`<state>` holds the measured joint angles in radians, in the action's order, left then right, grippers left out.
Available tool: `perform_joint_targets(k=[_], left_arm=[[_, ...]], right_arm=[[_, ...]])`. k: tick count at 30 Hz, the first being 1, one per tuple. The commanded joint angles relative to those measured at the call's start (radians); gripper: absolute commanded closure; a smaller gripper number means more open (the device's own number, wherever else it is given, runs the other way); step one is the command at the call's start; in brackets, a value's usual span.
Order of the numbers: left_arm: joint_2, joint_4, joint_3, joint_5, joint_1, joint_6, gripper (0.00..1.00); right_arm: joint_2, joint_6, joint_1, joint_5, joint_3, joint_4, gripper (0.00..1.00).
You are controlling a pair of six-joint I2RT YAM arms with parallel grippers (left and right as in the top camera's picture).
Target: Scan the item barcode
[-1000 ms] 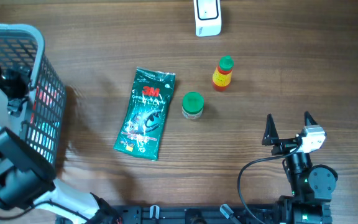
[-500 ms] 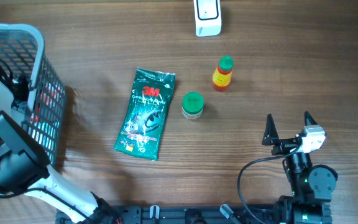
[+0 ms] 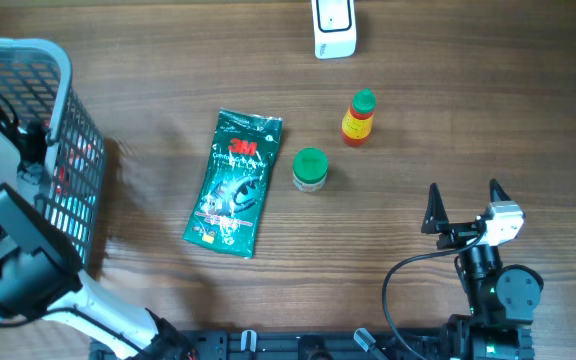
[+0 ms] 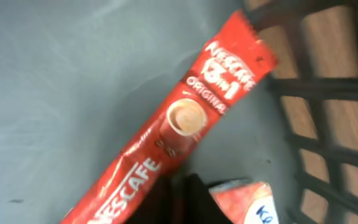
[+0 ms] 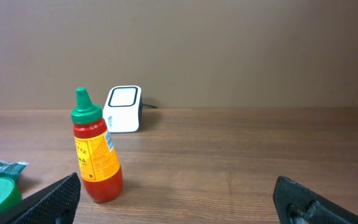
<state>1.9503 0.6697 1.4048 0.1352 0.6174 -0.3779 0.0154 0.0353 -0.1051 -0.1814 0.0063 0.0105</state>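
Black jaws of our left gripper (image 4: 180, 202) were together inside the basket (image 3: 63, 60), the red Nescafe sachet (image 4: 191, 124) at their 12 o'clock; any pinch we could not tell. A thin-edge hold could slip or snag the mesh. Our right gripper (image 3: 464, 192) stood spread, scanner (image 3: 334, 28) at its 11 o'clock.

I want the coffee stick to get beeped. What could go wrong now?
1. The left tool is shut right at the coffee stick's edge. I can't tell if it grips, so the stick might slip or stay behind.
2. Another red packet lies close by the tool and could come up too.
3. The basket wall is tall mesh, and the long stick could snag there on the way to the scanner.
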Motion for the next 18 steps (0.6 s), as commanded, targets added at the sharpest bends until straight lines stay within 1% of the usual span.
perform_joint_targets(k=[1, 10, 13, 16, 18], left_arm=[[-0.113, 0.005, -0.004, -0.013, -0.004, 0.004, 0.96], [-0.208, 0.057, -0.004, -0.013, -0.004, 0.003, 0.96], [-0.230, 0.064, -0.004, -0.014, -0.004, -0.020, 0.96], [-0.289, 0.064, -0.004, -0.030, -0.003, -0.023, 0.96], [-0.371, 0.064, -0.004, -0.072, -0.004, -0.022, 0.96]], right_arm=[[-0.006, -0.009, 0.004, 0.010, -0.001, 0.003, 0.00], [-0.006, -0.009, 0.004, 0.010, -0.001, 0.003, 0.00], [-0.006, -0.009, 0.004, 0.010, -0.001, 0.003, 0.00], [-0.006, -0.010, 0.004, 0.010, -0.001, 0.003, 0.00], [-0.006, -0.009, 0.004, 0.010, -0.001, 0.003, 0.00]])
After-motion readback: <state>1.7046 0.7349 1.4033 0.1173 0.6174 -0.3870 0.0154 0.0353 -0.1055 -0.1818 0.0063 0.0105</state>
